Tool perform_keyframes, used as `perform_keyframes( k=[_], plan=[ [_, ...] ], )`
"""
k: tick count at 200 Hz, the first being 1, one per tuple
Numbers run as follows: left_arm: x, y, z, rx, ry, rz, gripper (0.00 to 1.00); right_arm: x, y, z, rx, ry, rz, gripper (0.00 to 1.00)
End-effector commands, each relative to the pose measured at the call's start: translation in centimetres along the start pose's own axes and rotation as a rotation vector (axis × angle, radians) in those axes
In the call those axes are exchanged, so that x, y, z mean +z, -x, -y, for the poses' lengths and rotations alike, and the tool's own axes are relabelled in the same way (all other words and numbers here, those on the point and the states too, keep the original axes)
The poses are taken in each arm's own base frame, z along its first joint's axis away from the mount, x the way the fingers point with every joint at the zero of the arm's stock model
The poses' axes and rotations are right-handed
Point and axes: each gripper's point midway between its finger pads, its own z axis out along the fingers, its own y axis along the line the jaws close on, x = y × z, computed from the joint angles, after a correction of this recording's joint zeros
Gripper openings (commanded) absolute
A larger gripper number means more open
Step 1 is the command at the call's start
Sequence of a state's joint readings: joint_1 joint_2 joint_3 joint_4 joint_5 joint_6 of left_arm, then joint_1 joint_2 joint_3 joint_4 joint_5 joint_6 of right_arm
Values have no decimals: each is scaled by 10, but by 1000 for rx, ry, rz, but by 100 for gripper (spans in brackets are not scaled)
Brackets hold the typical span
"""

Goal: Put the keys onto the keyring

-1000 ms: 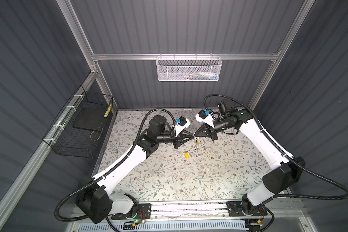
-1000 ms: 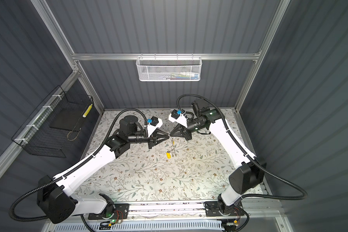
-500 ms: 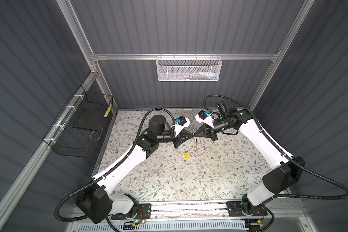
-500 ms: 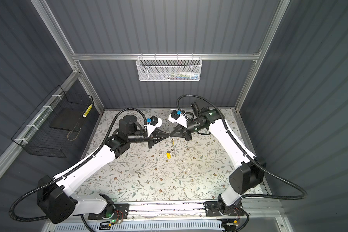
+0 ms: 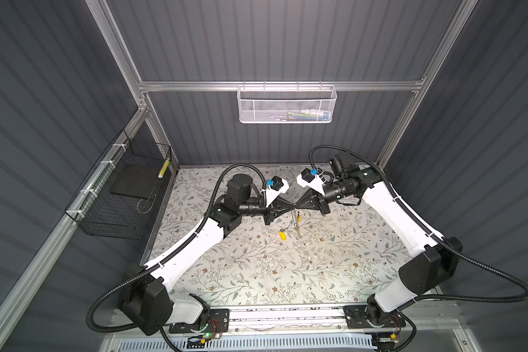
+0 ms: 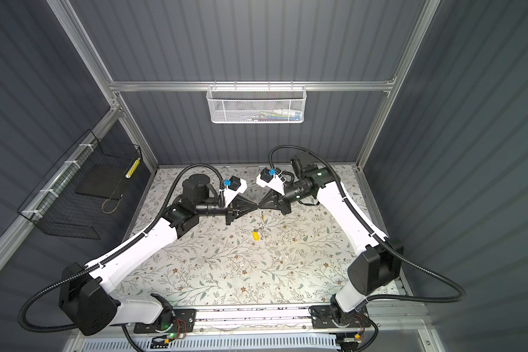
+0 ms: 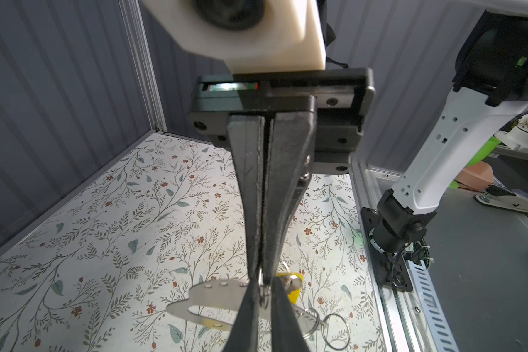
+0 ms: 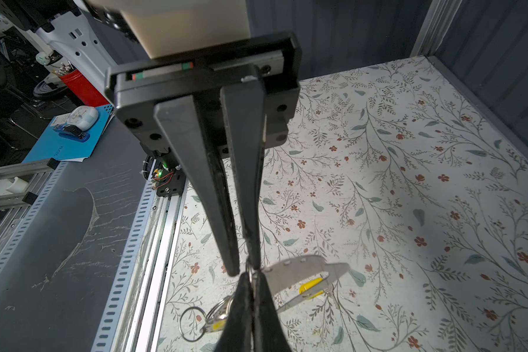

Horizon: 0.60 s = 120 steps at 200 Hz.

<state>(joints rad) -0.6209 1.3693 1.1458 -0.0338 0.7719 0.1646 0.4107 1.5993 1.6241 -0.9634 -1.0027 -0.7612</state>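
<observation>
My left gripper (image 5: 290,208) and right gripper (image 5: 297,207) meet tip to tip above the back middle of the table. The keyring (image 7: 201,292), a flat grey oval loop, hangs at that meeting point. The right wrist view shows the keyring (image 8: 299,268) face-on. A thin silvery ring (image 7: 262,291) sits at its upper band. The right jaws are pressed together on this ring. The left jaws grip it with a narrow gap. One key, a yellow tag (image 7: 296,291), hangs beside the tips. Another key (image 5: 283,235) lies on the table beneath.
A wider split ring (image 7: 336,332) shows by the loop's far end. A black wire basket (image 5: 119,195) hangs on the left wall and a white mesh basket (image 5: 287,103) on the back wall. The arms' base rail (image 5: 287,314) runs along the front edge.
The left gripper has closed the small gap to the right gripper's tips and its jaws have narrowed. The right gripper and the key on the table have stayed put.
</observation>
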Motion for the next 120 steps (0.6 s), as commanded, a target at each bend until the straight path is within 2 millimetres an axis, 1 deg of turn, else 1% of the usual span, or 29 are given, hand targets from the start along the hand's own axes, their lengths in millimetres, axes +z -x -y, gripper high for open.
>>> perform_keyframes(
  k=[1,60,78,95,112,120],
  plan=[
    [5,16,10,20,-72,46,13,-2,18,-13,-62,26,78,0],
    [9,16,12,10,-114,43,12,-4,20,-18,-75,33,90,0],
    [12,15,7,-4,-107,30,8,-5,22,-19,-78,36,97,0],
    [15,14,4,-15,-105,20,5,-5,22,-20,-83,39,101,0],
    [17,13,3,-24,-113,13,3,-6,23,-21,-87,39,104,0],
    [18,13,3,-27,-115,10,0,-6,23,-21,-90,37,106,0]
  ],
)
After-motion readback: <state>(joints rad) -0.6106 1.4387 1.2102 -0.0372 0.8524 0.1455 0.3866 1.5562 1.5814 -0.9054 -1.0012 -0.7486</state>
